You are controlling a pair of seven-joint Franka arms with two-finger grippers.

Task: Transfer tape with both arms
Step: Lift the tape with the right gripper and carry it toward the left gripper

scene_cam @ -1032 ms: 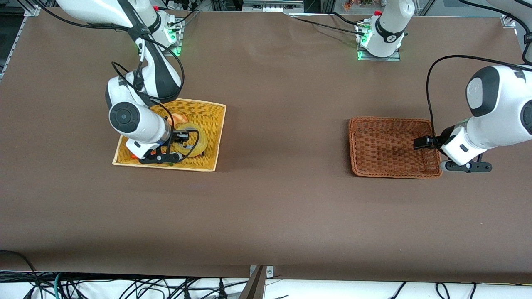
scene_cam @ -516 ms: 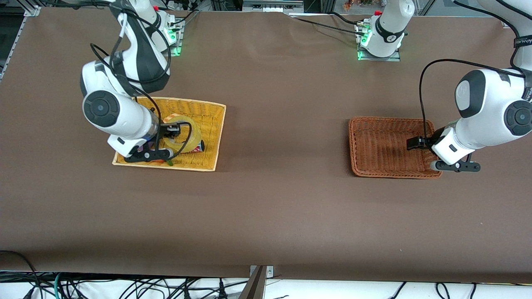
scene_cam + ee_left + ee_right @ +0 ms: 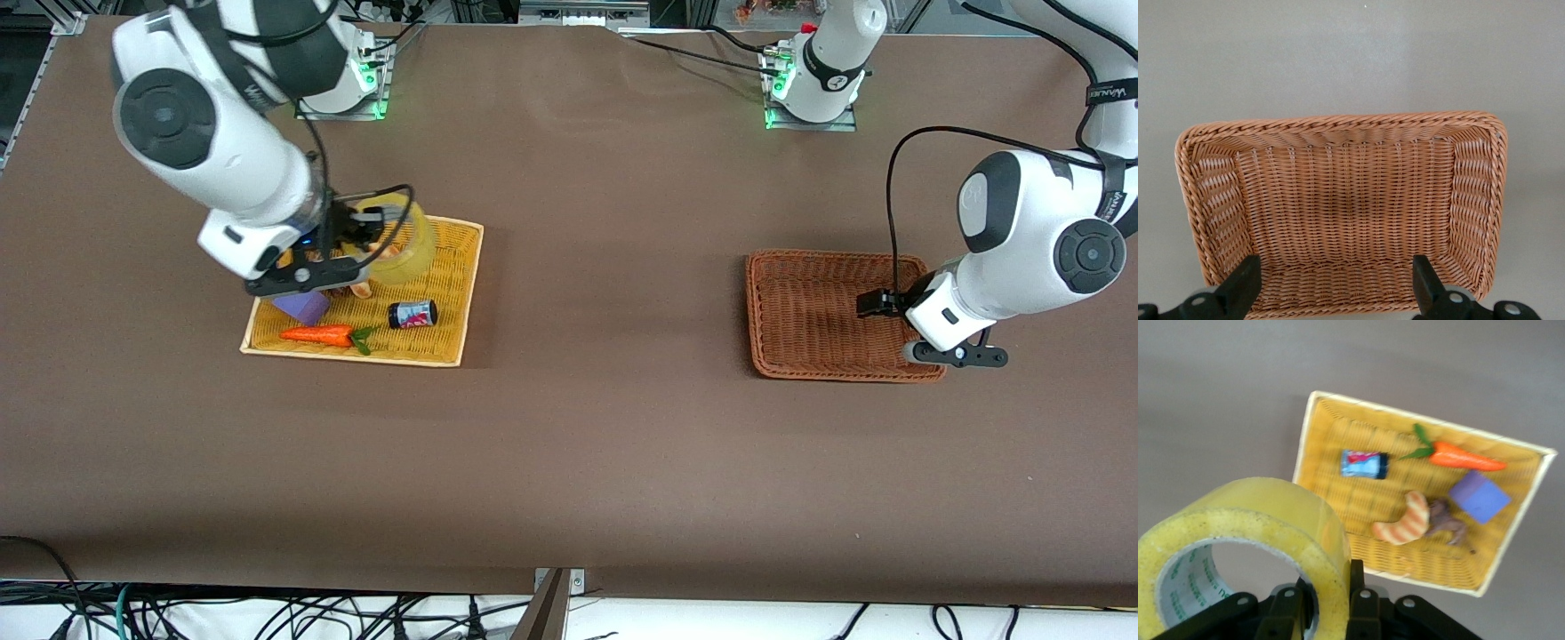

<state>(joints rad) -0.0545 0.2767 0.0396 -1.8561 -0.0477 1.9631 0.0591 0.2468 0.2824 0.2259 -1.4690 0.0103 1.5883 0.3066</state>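
Observation:
My right gripper (image 3: 366, 233) is shut on the wall of the yellowish tape roll (image 3: 404, 242) and holds it in the air over the yellow basket (image 3: 462, 276). In the right wrist view the tape (image 3: 1265, 527) fills the near corner, with one finger inside its hole and one outside; the gripper (image 3: 1328, 597) clamps its wall. My left gripper (image 3: 876, 302) is open and empty over the brown basket (image 3: 773, 311). In the left wrist view its fingertips (image 3: 1248, 280) stand wide apart over the brown basket's rim (image 3: 1338, 123).
In the yellow basket lie a small dark can (image 3: 412, 314), an orange carrot (image 3: 317, 334), a purple block (image 3: 302, 307) and an orange-striped croissant (image 3: 1405, 520). The brown basket holds nothing. Bare brown table lies between the two baskets.
My right gripper has lifted the tape up out of the yellow basket and toward the front camera, uncovering the can, carrot and purple block. My left gripper has shifted slightly toward the brown basket's middle.

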